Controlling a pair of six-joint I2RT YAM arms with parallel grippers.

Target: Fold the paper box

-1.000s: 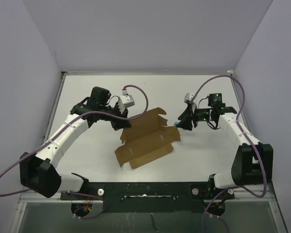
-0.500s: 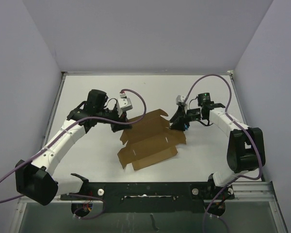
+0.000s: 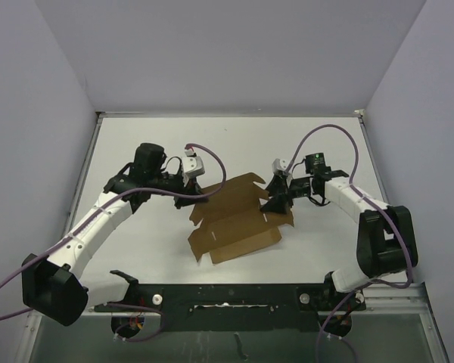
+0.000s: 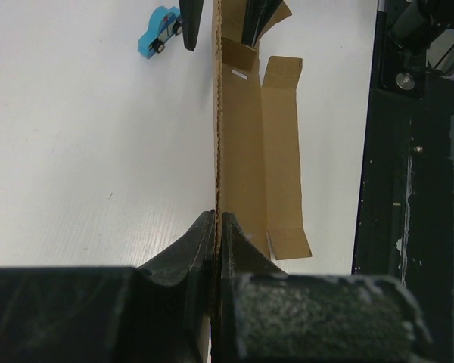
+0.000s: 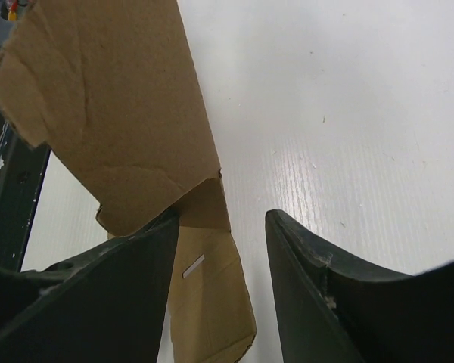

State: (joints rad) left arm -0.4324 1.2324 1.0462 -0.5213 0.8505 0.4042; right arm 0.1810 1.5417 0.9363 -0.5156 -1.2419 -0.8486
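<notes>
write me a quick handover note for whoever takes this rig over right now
Left tool: shut on one long edge of the paper box, holding that panel up on edge.
Right tool: open at the box's opposite end, a flap just beside it, nothing gripped.
Box: mid table between the arms, mostly spread flat. A blue toy car sits by the right tool's end.
Done: one panel lifted.
Left: fold up the other panels and flaps, tuck the tabs, close it.
</notes>
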